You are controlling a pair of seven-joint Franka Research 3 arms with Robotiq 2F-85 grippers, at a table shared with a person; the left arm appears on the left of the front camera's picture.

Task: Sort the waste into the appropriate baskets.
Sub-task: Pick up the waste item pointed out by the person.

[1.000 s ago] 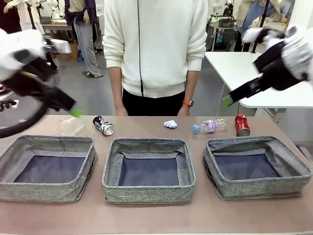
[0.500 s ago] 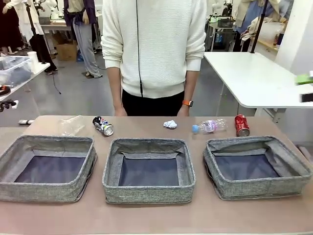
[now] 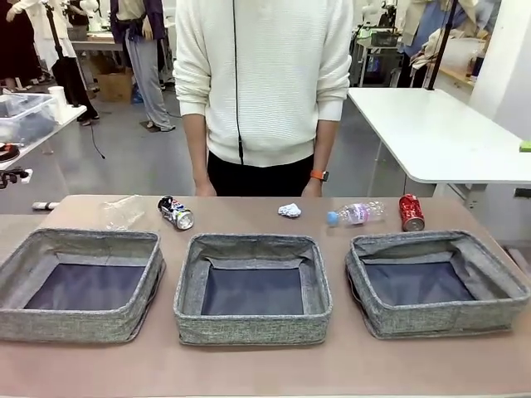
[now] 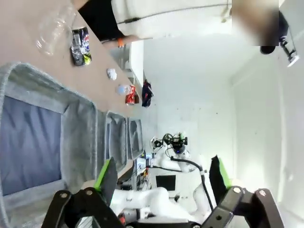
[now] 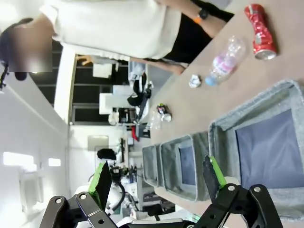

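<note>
The left fingers (image 4: 105,173) and right fingers (image 5: 102,176) stand spread, holding nothing, clear of the tabletop (image 3: 249,365). All waste lies in a row across mid-frame, behind three empty baskets (image 3: 249,242): clear cup (image 3: 123,212), printed can (image 3: 176,213), paper wad (image 3: 289,210), bottle (image 3: 355,214), red can (image 3: 410,212). Risks: the lying bottle and printed can may roll if nudged, and the cup may crush. Basket walls and the person (image 3: 264,83) at the far edge crowd any reach.

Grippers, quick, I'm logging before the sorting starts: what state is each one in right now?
Left gripper: open, holding nothing.
Right gripper: open, holding nothing.
</note>
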